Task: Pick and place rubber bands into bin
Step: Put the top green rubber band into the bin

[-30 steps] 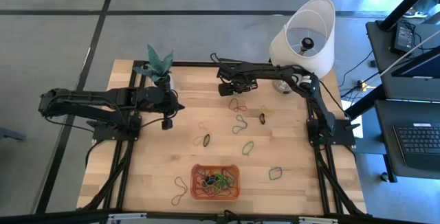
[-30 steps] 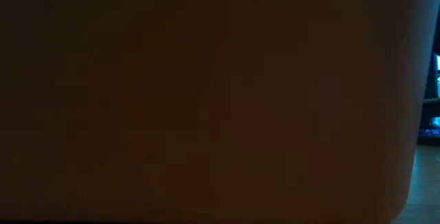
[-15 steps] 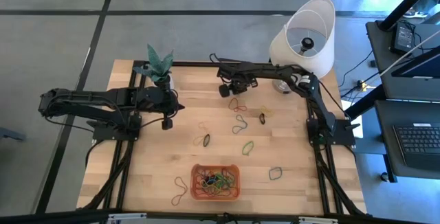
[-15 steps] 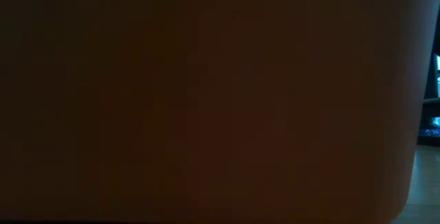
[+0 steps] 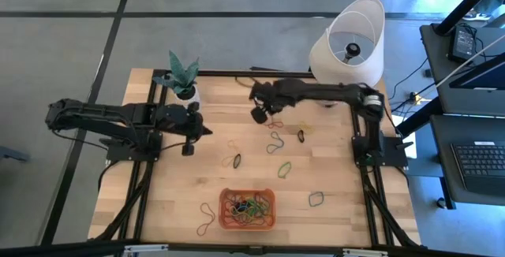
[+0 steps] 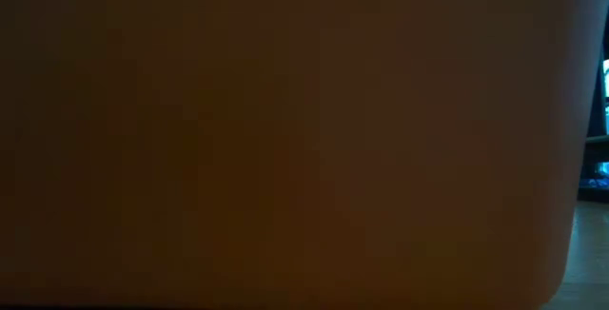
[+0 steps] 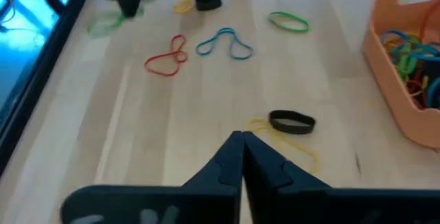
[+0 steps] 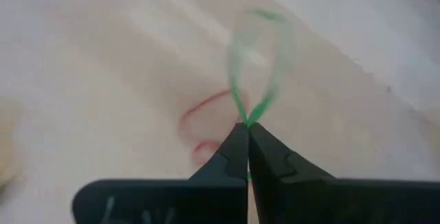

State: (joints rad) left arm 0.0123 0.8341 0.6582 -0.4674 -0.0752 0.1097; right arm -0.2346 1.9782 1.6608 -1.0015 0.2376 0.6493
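Note:
Rubber bands lie loose on the wooden table: a red one [image 5: 272, 121], two blue ones [image 5: 276, 140], a black and yellow pair [image 5: 234, 161], a green one [image 5: 285, 167]. The orange bin [image 5: 248, 210], near the front edge, holds several bands. My right gripper [image 5: 258, 116] hangs above the red band, shut on a green rubber band [image 8: 251, 59]. My left gripper [image 5: 188, 150] waits shut at the table's left; in its wrist view the shut fingertips [image 7: 242, 138] stand short of a black band [image 7: 292, 121]. My right gripper pinches the green band between its two fingertips at one spot of the loop [image 8: 247, 117]. The fingers come from above, pointing steeply down. The rest of the loop reaches out past the fingertips, clear of the table, above the red band [image 8: 206, 124].
A white lamp [image 5: 351, 40] stands at the far right corner and a potted plant [image 5: 181, 80] at the far left. A brown loop [image 5: 207, 216] lies left of the bin, a blue one [image 5: 316, 199] right of it. A dark surface close to the camera fills the low view.
My right gripper has shut on the green band near the far edge, then risen and come a little toward the near edge, turning as it went. The green band has left the table with it.

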